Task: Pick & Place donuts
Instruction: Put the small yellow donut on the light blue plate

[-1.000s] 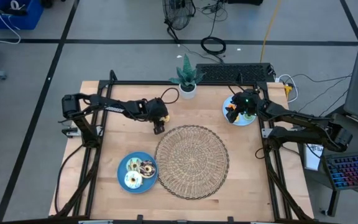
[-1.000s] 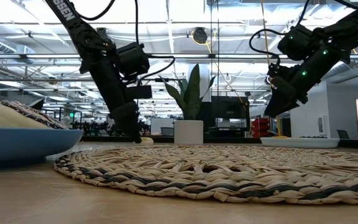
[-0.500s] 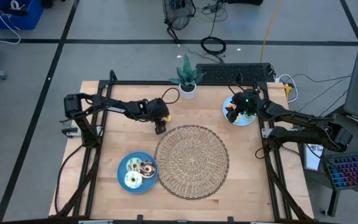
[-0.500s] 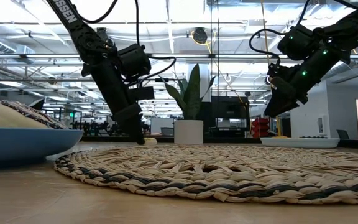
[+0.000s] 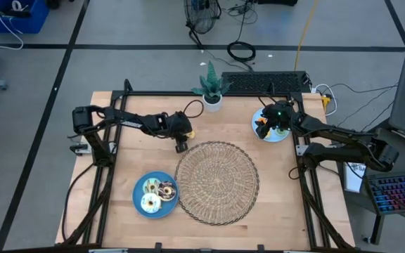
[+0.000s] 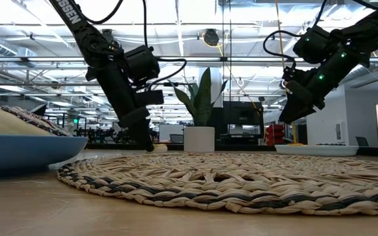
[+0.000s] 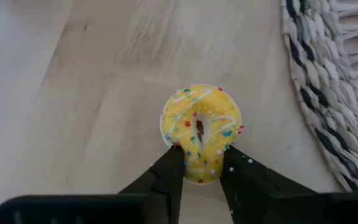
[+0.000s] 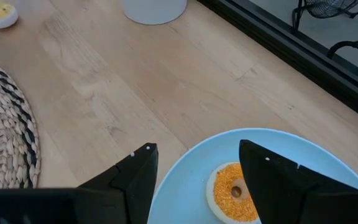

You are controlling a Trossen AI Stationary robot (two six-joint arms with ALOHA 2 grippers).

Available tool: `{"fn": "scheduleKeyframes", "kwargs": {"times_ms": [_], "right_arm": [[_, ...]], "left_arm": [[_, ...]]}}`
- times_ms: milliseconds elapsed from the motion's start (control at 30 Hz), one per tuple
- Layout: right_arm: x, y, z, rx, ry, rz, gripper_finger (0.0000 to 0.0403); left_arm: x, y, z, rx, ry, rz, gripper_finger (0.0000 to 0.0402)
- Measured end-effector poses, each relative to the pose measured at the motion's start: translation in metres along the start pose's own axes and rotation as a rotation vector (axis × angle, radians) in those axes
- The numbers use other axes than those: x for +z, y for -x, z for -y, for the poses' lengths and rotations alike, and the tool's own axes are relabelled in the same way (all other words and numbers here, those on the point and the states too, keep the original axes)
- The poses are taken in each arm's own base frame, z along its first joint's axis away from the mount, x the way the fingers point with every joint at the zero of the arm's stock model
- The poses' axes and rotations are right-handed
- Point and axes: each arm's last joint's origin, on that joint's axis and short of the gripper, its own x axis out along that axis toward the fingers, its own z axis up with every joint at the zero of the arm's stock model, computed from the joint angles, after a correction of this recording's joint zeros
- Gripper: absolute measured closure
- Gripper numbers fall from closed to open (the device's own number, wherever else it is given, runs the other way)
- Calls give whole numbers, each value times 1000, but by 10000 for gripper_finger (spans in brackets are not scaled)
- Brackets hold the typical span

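A yellow sprinkled donut [image 7: 188, 118] lies on the bare wood just off the far-left rim of the woven mat [image 7: 328, 93]. My left gripper [image 7: 201, 160] is shut on it; in the high view the gripper [image 5: 185, 134] and the donut [image 5: 188, 131] sit together. The donut also shows in the low view [image 6: 156, 149] at table level. My right gripper [image 8: 204, 165] hangs open over a light blue plate [image 8: 303, 149], with nothing between its fingers. An orange donut [image 8: 234, 191] lies flat on that plate. In the high view this gripper [image 5: 262, 126] is at the far right. My left gripper pinches the yellow donut by the part of its ring nearest the fingers [image 7: 199, 169], one fingertip [image 7: 169, 165] on each side. It comes slanting down from the table's left. The donut's hole is squeezed to a slit. The donut rests on the wood.
A darker blue plate [image 5: 138, 200] with several donuts stands near the table's near-left corner, and shows in the low view [image 6: 18, 151]. The big woven mat [image 5: 217, 181] fills the middle. A potted plant [image 5: 211, 90] stands at the far edge. Bare wood lies between the mat and the right plate.
My left gripper has edged a little toward the table's right, closer onto the yellow donut. The right arm has kept still.
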Motion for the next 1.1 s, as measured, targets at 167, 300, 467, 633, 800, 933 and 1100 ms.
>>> {"fn": "scheduleKeyframes", "kwargs": {"times_ms": [167,300,467,633,800,933,1100], "right_arm": [[2,0,-2,74,-1,21,190],[11,2,-13,286,-5,108,190],[16,5,-36,441,83,279,190],[0,2,-60,531,206,470,190],[-15,-8,-76,523,231,487,190],[-20,-18,-92,497,294,468,190],[-17,-26,-113,458,407,518,190]], "left_arm": [[2,2,5,-7,-56,12,308],[8,5,14,-17,-92,72,309],[22,11,27,-34,-128,148,309],[42,19,43,-28,-173,213,309],[62,30,59,-5,-223,279,309],[77,39,70,18,-239,328,309],[89,48,82,3,-261,375,309]]}}
